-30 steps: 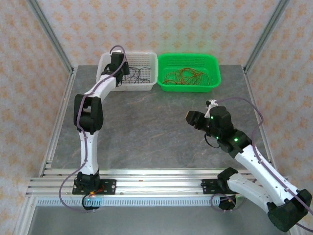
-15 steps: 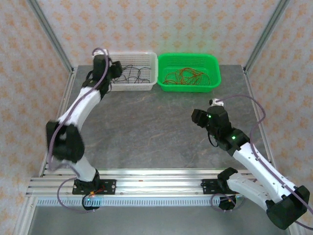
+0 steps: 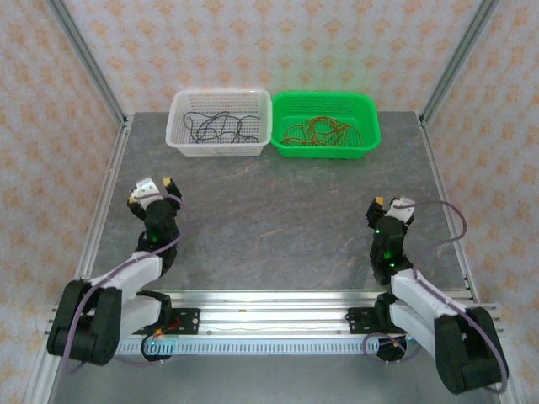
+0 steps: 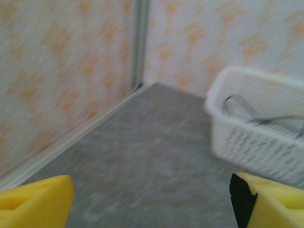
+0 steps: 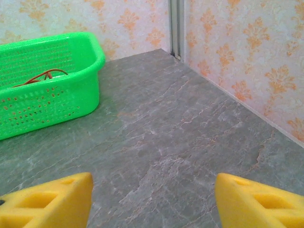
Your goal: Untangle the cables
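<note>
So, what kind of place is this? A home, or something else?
Probably a lab test bench for robots. A left arm and a right arm are bolted to a rail at a grey table, patterned screens enclose it, and a white basket and a green basket hold thin wires.

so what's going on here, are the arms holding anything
Nothing is being handled right now. The left gripper and right gripper are open and empty, at the near side of the table. The black cables lie in the white basket, the red-orange cables in the green basket, apart by colour.
</note>
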`<state>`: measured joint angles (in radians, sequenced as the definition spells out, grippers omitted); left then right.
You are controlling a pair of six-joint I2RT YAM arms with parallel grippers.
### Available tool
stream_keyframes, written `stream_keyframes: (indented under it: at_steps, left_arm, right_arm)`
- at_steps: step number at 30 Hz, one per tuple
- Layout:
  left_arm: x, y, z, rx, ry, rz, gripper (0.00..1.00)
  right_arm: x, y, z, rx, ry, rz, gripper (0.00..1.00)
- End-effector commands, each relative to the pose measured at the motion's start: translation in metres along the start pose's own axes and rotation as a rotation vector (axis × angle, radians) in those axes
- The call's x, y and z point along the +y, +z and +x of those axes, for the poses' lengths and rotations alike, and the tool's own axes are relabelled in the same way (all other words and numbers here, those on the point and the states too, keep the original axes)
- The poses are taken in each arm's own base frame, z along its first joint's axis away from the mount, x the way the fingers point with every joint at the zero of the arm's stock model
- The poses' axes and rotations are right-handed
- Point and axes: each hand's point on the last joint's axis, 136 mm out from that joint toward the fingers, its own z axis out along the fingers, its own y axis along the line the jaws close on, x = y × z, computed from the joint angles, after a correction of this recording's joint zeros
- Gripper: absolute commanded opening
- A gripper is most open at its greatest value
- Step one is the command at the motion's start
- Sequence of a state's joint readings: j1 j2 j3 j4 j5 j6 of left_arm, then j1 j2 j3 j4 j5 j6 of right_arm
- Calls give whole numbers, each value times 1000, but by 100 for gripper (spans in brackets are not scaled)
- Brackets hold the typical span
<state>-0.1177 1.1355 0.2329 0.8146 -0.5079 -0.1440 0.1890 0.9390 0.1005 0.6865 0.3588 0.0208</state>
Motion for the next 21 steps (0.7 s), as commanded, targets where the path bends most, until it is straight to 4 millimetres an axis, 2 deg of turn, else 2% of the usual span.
stream_keyframes:
  at_steps: [1, 2, 7, 11, 12, 13, 14, 15, 16, 17, 18, 19, 21]
  left_arm:
    - [22, -3, -9, -134, -80, -93, 85]
    - [22, -3, -2, -132, -79, -86, 85]
    - [9, -1, -2, -195, -58, 26, 88]
    - [-21, 17, 21, -65, 8, 173, 87]
    - [-26, 24, 18, -98, 16, 192, 88]
    - [-27, 25, 21, -82, 22, 199, 93]
    - [-25, 29, 30, -12, 21, 183, 92]
    - [-25, 30, 25, -29, 12, 187, 93]
    - [-23, 25, 17, -93, -2, 195, 92]
    - [-20, 24, 19, -93, -4, 182, 94]
    - [-18, 26, 24, -55, -3, 167, 99]
    - [-19, 28, 26, -37, 4, 165, 99]
    - [-23, 26, 24, -65, 21, 187, 99]
  right_arm:
    - [14, 0, -24, -151, 63, -111, 68]
    - [17, 2, -25, -156, 57, -123, 68]
    - [36, 14, -28, -165, 32, -224, 67]
    - [47, 27, -16, -146, -24, -285, 64]
    - [49, 33, -11, -153, -23, -297, 61]
    - [50, 42, -12, -163, -15, -281, 58]
    - [48, 56, -1, -72, -26, -240, 59]
    - [48, 69, 2, 5, -19, -239, 58]
    - [46, 69, -1, -19, 5, -261, 64]
    - [44, 66, 1, -16, 6, -254, 73]
    - [43, 66, 1, -22, 8, -253, 87]
    - [43, 66, 0, -25, 7, -253, 100]
    - [43, 65, 0, -26, 7, -253, 100]
